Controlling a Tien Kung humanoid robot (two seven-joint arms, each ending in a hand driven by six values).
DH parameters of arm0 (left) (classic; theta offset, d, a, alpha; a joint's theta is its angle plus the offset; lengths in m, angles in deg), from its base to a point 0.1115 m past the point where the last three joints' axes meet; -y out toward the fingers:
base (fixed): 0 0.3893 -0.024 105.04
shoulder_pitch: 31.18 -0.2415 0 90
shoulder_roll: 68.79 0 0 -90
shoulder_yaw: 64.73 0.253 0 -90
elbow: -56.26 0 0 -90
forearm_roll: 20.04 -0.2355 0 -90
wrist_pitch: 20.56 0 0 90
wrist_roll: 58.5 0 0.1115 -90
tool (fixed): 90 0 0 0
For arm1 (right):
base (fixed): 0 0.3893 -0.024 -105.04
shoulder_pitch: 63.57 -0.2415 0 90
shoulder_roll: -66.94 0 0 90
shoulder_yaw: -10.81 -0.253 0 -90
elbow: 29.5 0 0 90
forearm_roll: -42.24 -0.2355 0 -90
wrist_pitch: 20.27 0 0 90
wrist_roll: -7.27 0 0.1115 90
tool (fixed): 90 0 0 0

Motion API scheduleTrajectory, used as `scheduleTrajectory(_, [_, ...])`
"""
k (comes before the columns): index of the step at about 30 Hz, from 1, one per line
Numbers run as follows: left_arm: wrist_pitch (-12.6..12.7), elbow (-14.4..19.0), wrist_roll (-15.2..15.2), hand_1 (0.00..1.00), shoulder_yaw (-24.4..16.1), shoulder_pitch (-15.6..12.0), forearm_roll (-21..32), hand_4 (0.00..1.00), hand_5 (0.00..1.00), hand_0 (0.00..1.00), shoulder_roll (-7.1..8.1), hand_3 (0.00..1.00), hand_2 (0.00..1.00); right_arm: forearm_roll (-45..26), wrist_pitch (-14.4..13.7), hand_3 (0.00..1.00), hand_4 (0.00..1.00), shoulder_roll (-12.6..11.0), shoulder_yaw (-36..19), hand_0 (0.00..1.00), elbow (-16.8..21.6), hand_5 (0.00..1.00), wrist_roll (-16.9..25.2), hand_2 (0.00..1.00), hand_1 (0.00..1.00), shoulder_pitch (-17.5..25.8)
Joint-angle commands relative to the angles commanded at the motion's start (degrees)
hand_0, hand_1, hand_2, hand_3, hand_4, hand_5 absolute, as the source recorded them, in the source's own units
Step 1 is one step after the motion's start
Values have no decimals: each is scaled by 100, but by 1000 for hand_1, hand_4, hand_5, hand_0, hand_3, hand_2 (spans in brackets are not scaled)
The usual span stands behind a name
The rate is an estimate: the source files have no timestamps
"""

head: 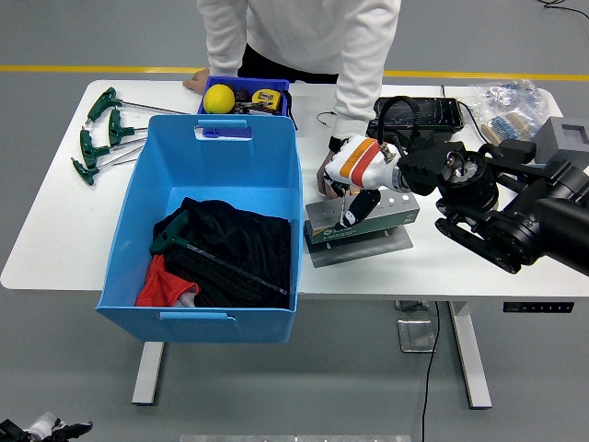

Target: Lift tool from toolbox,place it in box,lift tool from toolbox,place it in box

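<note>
tool rack (361,219) sat on the table (55,230) at 3 o'clock of the blue box (207,230), just beside it. 1 t-handle tool (216,260) already lay in the box on dark cloth. right hand (354,180) was over the rack's left end, fingers curled down; couldn't tell if they pinched a tool. advice: confirm a firm pinch, pull straight up, then clear the box wall.

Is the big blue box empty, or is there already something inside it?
Not empty. The blue box holds black cloth, some red cloth, and one green-handled tool lying across the black cloth.
</note>
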Motion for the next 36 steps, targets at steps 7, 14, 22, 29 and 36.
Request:
scheduleTrajectory(7, [5, 0, -5, 663, -2, -17, -27, 662, 669, 700, -2, 628, 680, 60, 2, 419, 991, -3, 80, 683, 9, 679, 12, 492, 500, 13])
scheduleTrajectory(14, [10, 0, -5, 663, 21, -30, -36, 662, 669, 704, -4, 629, 680, 136, -8, 417, 989, -13, 133, 675, -18, 683, 23, 477, 487, 12])
scheduleTrajectory(22, [22, 0, 13, 666, 99, -10, 28, 662, 669, 705, 2, 627, 680, 207, -268, 308, 982, -53, 18, 338, 49, 691, 138, 313, 244, 18])
scheduleTrajectory(29, [44, 0, 31, 666, 140, 29, 116, 662, 668, 703, 2, 628, 681, 334, -227, 279, 981, -99, 9, 262, -35, 692, 117, 269, 200, -8])
scheduleTrajectory(36, [41, 0, 37, 666, 178, 39, 166, 663, 670, 707, -3, 628, 681, 338, -198, 255, 978, -136, 50, 208, -68, 691, 127, 235, 171, 1])
